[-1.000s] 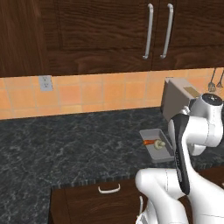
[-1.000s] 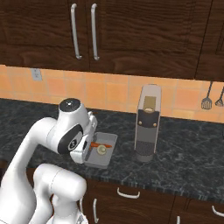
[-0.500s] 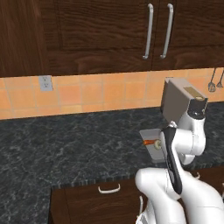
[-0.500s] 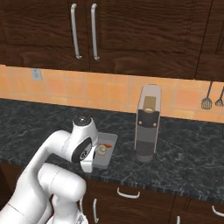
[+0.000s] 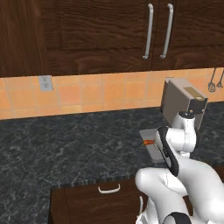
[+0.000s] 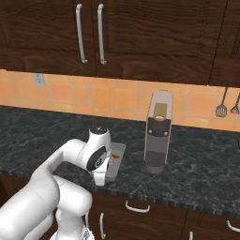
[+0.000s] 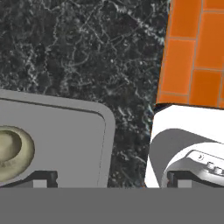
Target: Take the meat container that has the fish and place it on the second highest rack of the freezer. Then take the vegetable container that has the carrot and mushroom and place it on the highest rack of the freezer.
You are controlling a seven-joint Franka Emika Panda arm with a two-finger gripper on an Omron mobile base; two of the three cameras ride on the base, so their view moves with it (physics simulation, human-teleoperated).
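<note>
On a dark marbled counter (image 6: 197,164), a grey tray (image 7: 65,135) sits just left of the coffee machine (image 6: 157,133) — the mushroom (image 7: 11,153) on it, the carrot (image 5: 148,142) an orange tip beside the arm. The claw (image 7: 111,179) hangs above the tray's front edge, on the robot's side, jaws spread wide, gripping nothing.

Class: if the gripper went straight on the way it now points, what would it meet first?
Probably the dark counter at the grey tray's front edge. The open gripper straddles that edge, so its fingertips may strike either; depth is unclear.
</note>
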